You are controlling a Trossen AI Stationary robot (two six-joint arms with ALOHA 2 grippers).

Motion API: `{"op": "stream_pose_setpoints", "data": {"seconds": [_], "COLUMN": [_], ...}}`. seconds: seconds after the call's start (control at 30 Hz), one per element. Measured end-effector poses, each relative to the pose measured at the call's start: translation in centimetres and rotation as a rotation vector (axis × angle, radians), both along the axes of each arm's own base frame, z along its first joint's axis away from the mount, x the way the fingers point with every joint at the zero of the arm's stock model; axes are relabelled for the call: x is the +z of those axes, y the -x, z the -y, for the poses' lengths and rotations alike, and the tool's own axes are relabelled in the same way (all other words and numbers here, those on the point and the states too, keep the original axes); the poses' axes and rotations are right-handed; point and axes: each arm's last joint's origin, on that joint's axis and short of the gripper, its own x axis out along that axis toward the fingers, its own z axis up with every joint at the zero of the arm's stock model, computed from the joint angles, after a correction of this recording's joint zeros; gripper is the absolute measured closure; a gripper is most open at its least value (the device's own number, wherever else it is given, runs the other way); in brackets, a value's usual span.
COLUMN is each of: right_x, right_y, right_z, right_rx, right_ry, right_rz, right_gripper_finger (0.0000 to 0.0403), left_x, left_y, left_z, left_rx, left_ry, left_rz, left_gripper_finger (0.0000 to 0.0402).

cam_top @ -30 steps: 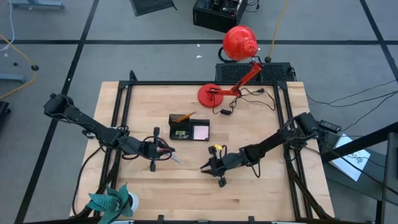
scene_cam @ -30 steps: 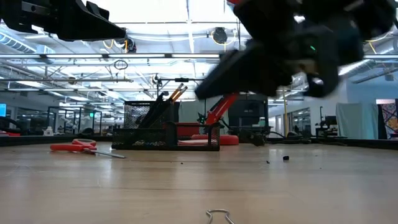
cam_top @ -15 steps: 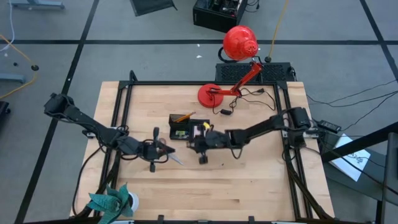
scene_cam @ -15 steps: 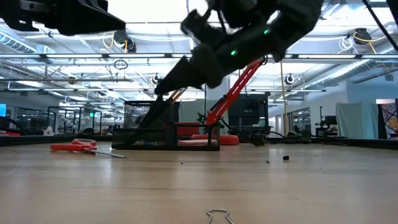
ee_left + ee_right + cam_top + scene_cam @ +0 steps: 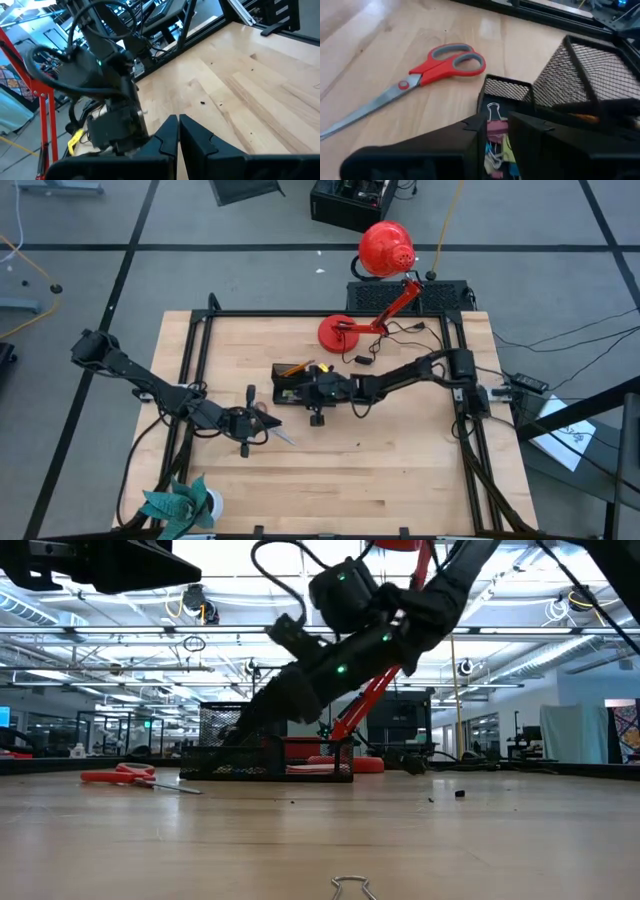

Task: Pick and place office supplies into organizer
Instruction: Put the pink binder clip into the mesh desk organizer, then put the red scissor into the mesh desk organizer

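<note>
Pale wooden counter (image 5: 400,470) is carrying a black mesh organizer (image 5: 300,388) near its middle, with a red desk lamp (image 5: 375,280) standing behind it and a teal plant (image 5: 180,505) sitting at the near left corner. Right gripper (image 5: 497,131) is hovering just over the organizer's low front compartment, its fingers (image 5: 470,137) standing narrowly apart and pinching a pink binder clip (image 5: 494,126) above other coloured clips lying inside. Red-handled scissors (image 5: 420,80) are lying flat on the counter left of the organizer, and the left gripper (image 5: 178,131) is hanging near them with its fingers (image 5: 167,137) pressed together and empty.
</note>
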Motion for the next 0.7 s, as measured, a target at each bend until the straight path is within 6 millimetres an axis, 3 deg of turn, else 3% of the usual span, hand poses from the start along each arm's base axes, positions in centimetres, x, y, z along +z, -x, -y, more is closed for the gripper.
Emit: {"op": "stream_pose_setpoints", "data": {"seconds": [0.13, 0.3, 0.7], "right_x": [-1.07, -0.94, -0.82], "right_y": [-0.85, -1.16, -1.02], "right_z": [0.51, 0.68, 1.03], "right_rx": [-0.012, -0.067, -0.112], "right_ry": [-0.003, 0.025, -0.009], "right_rz": [-0.009, 0.000, -0.010], "right_gripper_finger": [0.0342, 0.0336, 0.0264], "left_x": [-0.01, -0.02, -0.08], "left_y": [0.00, 0.00, 0.01], "left_z": [-0.01, -0.01, -0.02], "left_rx": [0.000, 0.000, 0.001], "left_ry": [-0.005, -0.004, 0.002], "left_rz": [-0.001, -0.002, -0.008], "left_gripper_finger": [0.0378, 0.0378, 0.0378]}}
